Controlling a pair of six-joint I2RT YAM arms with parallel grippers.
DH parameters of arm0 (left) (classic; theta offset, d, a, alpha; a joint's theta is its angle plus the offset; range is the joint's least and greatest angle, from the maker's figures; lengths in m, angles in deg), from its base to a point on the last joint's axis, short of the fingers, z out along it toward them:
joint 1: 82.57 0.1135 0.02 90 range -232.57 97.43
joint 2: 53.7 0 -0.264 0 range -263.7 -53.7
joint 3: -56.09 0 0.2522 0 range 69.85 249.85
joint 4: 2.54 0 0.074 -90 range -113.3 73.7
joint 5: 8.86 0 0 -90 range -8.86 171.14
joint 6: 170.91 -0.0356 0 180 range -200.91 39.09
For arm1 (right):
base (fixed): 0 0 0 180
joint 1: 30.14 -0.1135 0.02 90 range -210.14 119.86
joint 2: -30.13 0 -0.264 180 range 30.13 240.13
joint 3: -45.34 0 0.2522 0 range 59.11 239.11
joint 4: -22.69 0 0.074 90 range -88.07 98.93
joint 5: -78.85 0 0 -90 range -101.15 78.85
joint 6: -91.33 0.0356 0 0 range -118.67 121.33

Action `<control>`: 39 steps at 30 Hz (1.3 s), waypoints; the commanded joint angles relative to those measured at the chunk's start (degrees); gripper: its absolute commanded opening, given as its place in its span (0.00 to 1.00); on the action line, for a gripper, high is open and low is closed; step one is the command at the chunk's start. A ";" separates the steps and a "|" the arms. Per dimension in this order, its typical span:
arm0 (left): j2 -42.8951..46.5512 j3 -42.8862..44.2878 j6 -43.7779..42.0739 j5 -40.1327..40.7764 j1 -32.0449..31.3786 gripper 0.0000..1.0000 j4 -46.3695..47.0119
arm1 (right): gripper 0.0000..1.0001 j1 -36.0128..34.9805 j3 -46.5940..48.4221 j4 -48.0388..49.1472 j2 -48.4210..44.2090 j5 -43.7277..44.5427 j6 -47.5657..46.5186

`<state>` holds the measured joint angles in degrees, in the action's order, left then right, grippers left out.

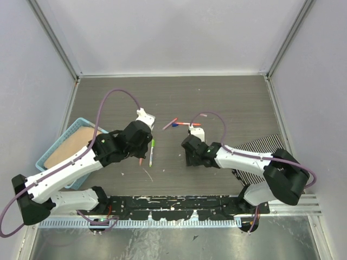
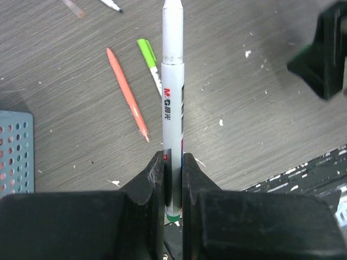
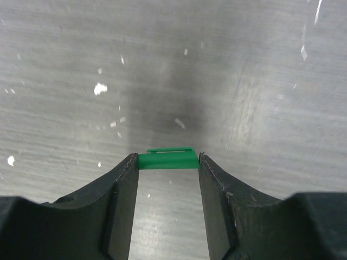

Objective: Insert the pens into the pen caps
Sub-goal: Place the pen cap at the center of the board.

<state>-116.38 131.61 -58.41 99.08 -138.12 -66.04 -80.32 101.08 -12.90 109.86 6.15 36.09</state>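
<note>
In the left wrist view my left gripper [image 2: 173, 160] is shut on a white-barrelled pen [image 2: 172, 81] with a green rear end, which points away over the table. An all-orange pen [image 2: 127, 95] and a pen with a green cap [image 2: 149, 59] lie on the table beyond it. In the right wrist view my right gripper [image 3: 167, 161] holds a green pen cap [image 3: 166, 160] crosswise between its fingertips, low over the table. In the top view my left gripper [image 1: 142, 145] and my right gripper [image 1: 190, 153] are apart, with the green-capped pen [image 1: 152, 151] between them.
More pens and a blue cap [image 1: 174, 125] lie in a loose group at mid-table [image 1: 184, 124]. A blue basket [image 1: 81, 120] stands at the left. A striped mat [image 1: 260, 145] lies at the right. The black base plate [image 1: 173, 203] runs along the near edge.
</note>
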 commanded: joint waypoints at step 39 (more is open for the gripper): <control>0.39 2.20 0.16 11.34 2.40 0.00 -0.66 | 0.70 -7.36 1.96 -7.15 -4.46 2.26 2.64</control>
<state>-115.94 132.63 -56.70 108.15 -135.96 -66.76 -87.42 99.84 -19.17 110.69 6.52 40.47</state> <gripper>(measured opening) 0.165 0.683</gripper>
